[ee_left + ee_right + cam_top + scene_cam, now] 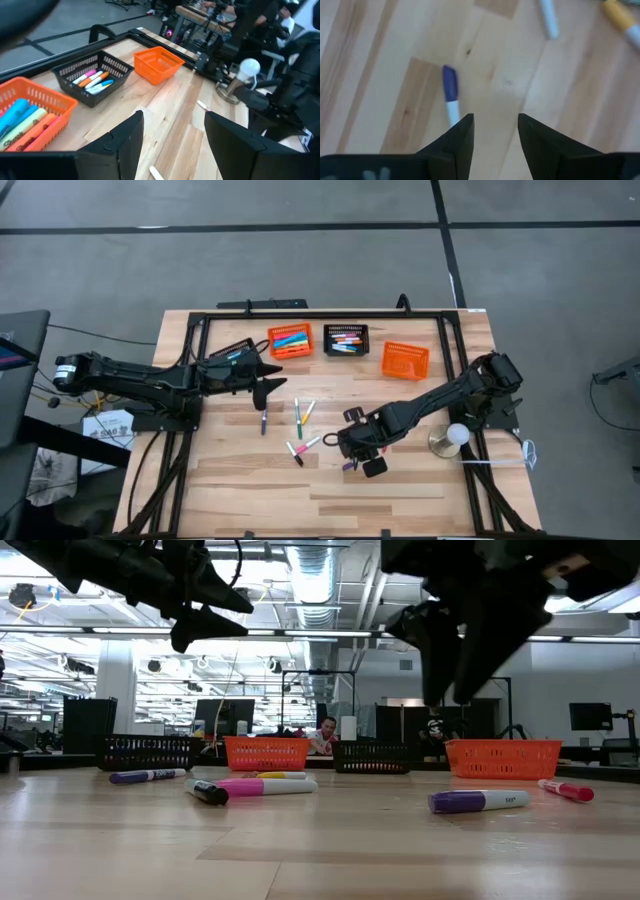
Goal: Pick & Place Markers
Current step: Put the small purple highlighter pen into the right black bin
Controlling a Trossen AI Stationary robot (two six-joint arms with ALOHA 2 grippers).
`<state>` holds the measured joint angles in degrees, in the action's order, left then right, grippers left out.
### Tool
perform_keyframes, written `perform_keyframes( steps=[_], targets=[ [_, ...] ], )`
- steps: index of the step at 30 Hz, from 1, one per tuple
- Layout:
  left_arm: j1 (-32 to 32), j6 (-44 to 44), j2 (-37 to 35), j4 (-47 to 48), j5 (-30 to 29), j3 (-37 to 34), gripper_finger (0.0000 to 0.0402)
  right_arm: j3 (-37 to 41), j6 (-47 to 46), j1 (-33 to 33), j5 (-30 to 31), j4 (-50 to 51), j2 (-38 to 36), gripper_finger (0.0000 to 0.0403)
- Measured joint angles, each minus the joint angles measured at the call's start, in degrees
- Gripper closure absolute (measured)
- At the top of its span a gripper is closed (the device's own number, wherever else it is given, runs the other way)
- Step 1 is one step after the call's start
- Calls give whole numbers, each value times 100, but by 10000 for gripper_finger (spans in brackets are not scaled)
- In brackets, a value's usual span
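**Markers half sorted, right hand poised over a purple one**

Left to right: the left hand (268, 388) hangs open and empty near the left orange basket (290, 340), which holds markers, as does the black basket (346, 339); the right orange basket (405, 359) looks empty. Loose markers (302, 430) lie mid-bench (240, 490). The right hand (362, 457), fingers parted, hovers above a purple marker (450, 94), likely to grasp it.

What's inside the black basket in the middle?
The black basket holds several markers: orange, pink, white and blue ones show. Whatever lies beneath them on the basket floor is covered, so an exact count isn't possible.
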<state>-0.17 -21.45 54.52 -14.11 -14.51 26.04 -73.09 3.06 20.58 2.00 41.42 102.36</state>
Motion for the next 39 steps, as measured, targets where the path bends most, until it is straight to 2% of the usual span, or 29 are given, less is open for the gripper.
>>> perform_keyframes(
  steps=[18,23,39],
  targets=[
    [-146,65,0,-7,3,0,192,-3,64,222,-572,-249,307,277],
    [-146,65,2,-7,3,-17,192,9,334,364,-450,-352,495,280],
    [-226,4,179,-60,99,-70,192,-28,292,372,-455,-484,1199,282]
  ],
)
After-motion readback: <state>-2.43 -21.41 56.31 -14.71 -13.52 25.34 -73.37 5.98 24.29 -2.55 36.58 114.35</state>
